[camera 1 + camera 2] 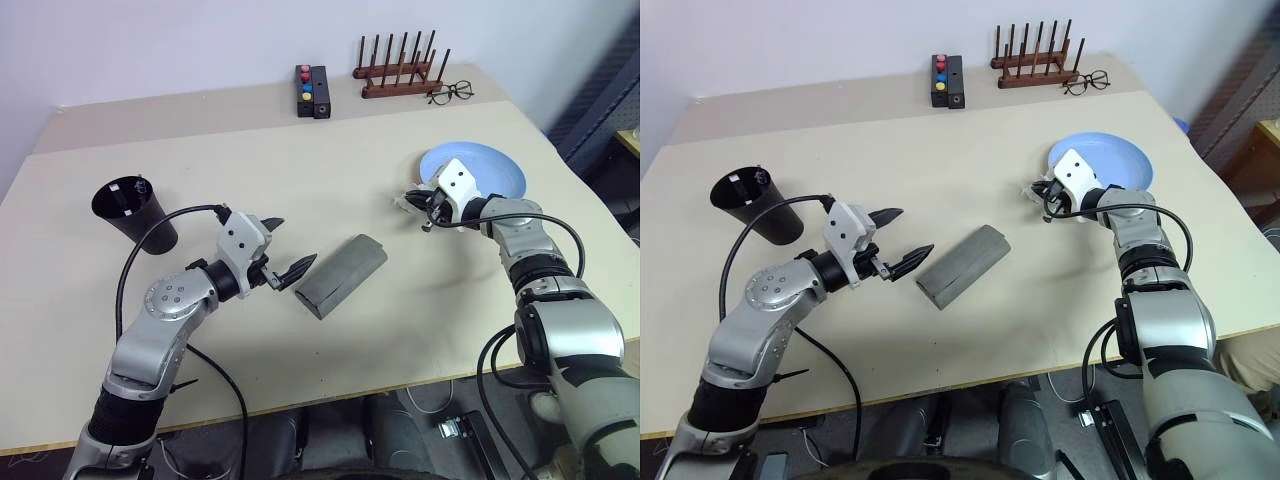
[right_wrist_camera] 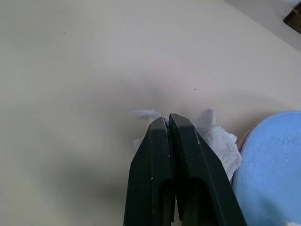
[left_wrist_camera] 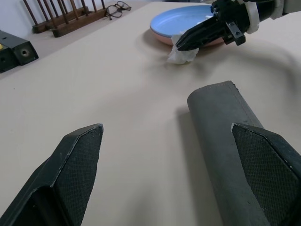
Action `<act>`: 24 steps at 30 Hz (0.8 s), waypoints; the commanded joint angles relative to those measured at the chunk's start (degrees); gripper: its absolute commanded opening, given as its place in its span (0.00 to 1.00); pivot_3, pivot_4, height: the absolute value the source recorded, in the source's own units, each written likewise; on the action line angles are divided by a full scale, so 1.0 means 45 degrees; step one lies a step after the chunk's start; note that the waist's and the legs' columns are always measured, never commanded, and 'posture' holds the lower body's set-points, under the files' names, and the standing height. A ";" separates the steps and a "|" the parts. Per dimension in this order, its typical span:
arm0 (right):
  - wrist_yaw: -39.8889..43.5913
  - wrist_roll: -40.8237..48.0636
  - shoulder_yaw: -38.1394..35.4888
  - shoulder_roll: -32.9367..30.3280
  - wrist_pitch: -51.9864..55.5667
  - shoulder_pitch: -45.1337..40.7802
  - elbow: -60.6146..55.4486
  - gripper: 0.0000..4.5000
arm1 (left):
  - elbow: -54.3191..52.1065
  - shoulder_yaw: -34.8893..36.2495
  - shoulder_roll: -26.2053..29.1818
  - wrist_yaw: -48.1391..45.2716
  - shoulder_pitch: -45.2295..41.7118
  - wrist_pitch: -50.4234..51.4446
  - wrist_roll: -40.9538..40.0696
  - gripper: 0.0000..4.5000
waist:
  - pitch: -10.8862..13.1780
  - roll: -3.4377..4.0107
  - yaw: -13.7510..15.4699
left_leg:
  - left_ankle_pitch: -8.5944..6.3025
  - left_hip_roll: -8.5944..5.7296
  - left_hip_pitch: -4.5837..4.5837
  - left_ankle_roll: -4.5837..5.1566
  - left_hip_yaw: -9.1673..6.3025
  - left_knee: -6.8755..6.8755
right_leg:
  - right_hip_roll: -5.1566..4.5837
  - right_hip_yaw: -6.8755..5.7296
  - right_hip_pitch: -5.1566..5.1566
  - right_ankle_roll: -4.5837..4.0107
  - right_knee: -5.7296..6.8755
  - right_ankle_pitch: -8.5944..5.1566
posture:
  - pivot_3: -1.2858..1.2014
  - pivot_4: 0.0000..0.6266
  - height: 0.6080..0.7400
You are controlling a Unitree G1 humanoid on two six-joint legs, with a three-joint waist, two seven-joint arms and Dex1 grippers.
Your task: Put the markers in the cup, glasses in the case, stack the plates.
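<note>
Left gripper [image 1: 284,248] is hovering wide open beside the closed, stiff, light-looking case [image 1: 341,274], probably best pinched across its narrow width.

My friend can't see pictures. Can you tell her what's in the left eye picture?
A robot's open left gripper hovers beside a closed grey case on a beige table, while its shut right gripper pinches a crumpled white tissue next to a light blue plate. A black cup stands at the left.
</note>
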 commanded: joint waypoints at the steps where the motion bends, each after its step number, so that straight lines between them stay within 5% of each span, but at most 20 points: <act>1: 0.0123 0.0273 -0.0302 -0.0193 -0.0039 -0.0313 -0.0327 0.01 | -0.0209 0.0065 0.0000 0.0001 -0.0198 -0.0234 -0.0101 1.00 | 0.0000 0.0000 0.0000 | 0.0000 0.0000 0.0000 0.0000 0.0000 0.0000 | 0.0000 0.0000 0.0000 0.0000 0.0000 0.0000 | 0.52 0.24 1.00; 3: 0.0361 0.0378 -0.0319 -0.0171 0.0111 -0.0298 -0.0281 0.01 | -0.0210 0.0067 -0.0007 0.0008 -0.0205 -0.0220 -0.0109 1.00 | 0.0000 0.0000 0.0000 | 0.0000 0.0000 0.0000 0.0000 0.0000 0.0000 | 0.0000 0.0000 0.0000 0.0000 0.0000 0.0000 | 0.52 0.24 1.00; 11: 0.0091 0.0399 -0.0300 -0.0130 0.0111 -0.0299 -0.0323 0.84 | -0.0238 0.0117 -0.0001 -0.0005 -0.0199 -0.0140 -0.0181 1.00 | 0.0000 0.0000 0.0002 | 0.0000 0.0000 0.0000 0.0000 0.0000 0.0000 | 0.0000 0.0000 0.0000 0.0000 0.0000 0.0000 | 0.52 0.24 1.00; 24: -0.0783 -0.0781 0.0575 0.0048 -0.0010 0.0056 0.0315 0.84 | -0.0440 0.0147 0.0043 0.0026 -0.0150 0.0002 -0.0230 1.00 | 0.0000 0.0000 0.0001 | 0.0000 0.0001 0.0000 0.0000 0.0000 0.0000 | 0.0000 0.0001 0.0000 0.0000 0.0000 0.0000 | 0.52 0.24 1.00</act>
